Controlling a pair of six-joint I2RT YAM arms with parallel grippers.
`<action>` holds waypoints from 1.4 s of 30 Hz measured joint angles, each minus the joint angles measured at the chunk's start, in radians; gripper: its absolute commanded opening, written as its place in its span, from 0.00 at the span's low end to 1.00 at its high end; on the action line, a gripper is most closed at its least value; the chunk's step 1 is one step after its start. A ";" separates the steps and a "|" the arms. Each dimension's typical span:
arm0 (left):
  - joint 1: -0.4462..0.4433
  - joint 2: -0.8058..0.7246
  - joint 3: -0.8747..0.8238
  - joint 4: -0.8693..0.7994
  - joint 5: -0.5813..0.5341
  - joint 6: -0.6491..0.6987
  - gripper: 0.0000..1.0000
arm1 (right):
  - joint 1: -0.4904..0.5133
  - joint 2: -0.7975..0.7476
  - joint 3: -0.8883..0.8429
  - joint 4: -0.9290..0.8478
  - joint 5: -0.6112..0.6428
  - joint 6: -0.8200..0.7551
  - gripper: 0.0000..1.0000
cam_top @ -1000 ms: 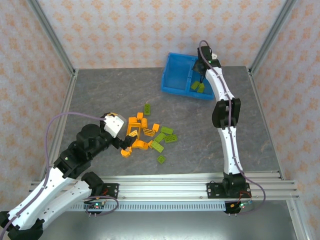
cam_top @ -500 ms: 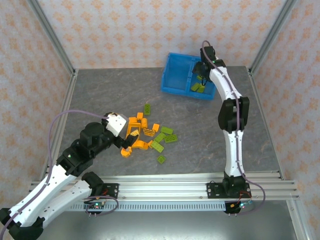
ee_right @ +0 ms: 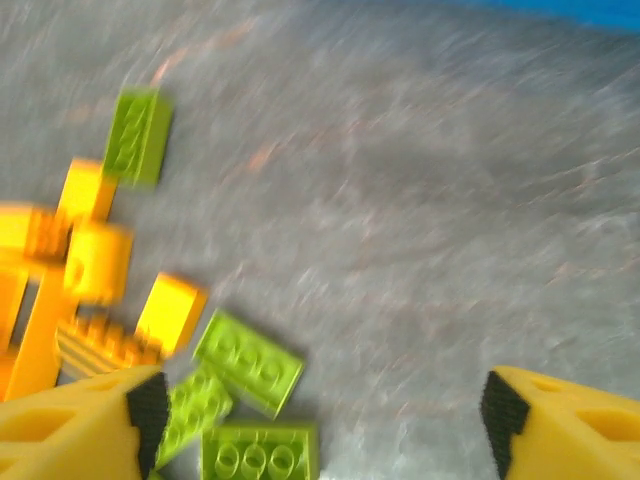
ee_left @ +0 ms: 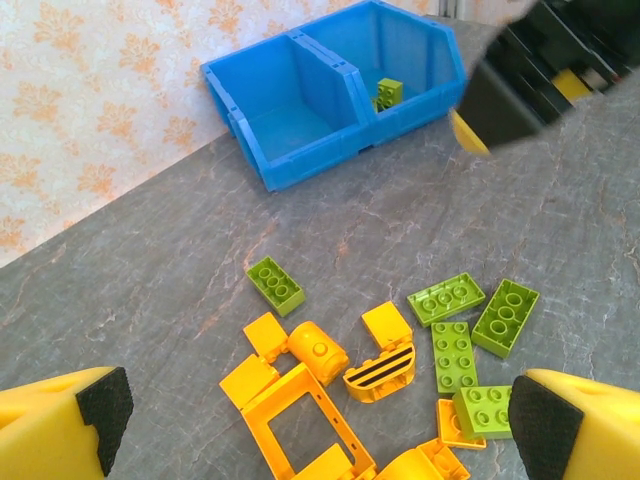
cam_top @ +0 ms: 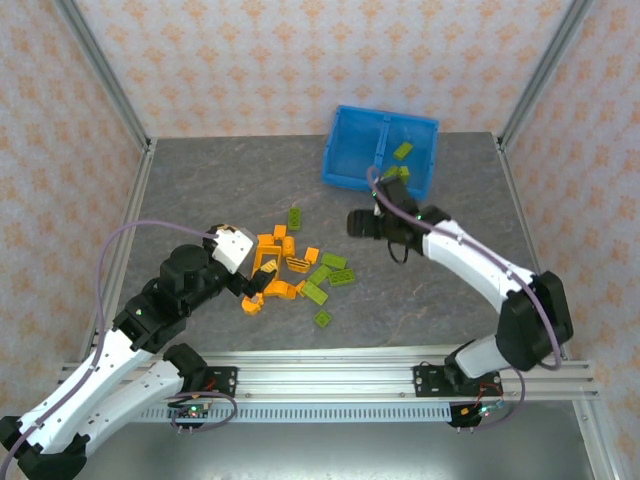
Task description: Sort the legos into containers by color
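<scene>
Top external view: the translucent blue plastic two-compartment bin (cam_top: 350,150) sits at the far side of the grey marbled tabletop (cam_top: 200,190), and its right compartment holds a few lime green studded bricks (cam_top: 403,150). The loose heap of orange and lime green legos (cam_top: 300,268) lies well apart from the bin, nearer the arms and to its left. The right gripper (cam_top: 357,222) hangs between the bin and the heap; its wrist view, blurred, shows the jaws spread wide and empty above green plates (ee_right: 248,360). The left gripper (ee_left: 320,420) is at the heap's side farthest from the bin, jaws wide apart over an orange window-frame piece (ee_left: 262,408), gripping nothing.
</scene>
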 measured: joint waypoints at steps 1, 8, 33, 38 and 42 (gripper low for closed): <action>0.000 0.004 0.000 0.000 0.000 0.003 1.00 | 0.035 -0.011 -0.026 -0.002 -0.002 -0.005 0.94; 0.000 0.028 0.000 -0.001 0.023 0.010 1.00 | 0.179 0.040 -0.093 -0.006 0.051 -0.005 0.99; 0.000 0.024 0.000 -0.043 0.113 0.064 1.00 | 0.274 0.278 -0.048 0.041 0.144 0.080 0.56; 0.000 0.018 0.000 -0.046 0.150 0.070 1.00 | 0.266 0.116 -0.032 0.014 0.286 0.091 0.57; 0.000 0.003 0.001 -0.054 0.210 0.084 1.00 | 0.167 0.063 0.068 0.021 0.400 0.089 0.57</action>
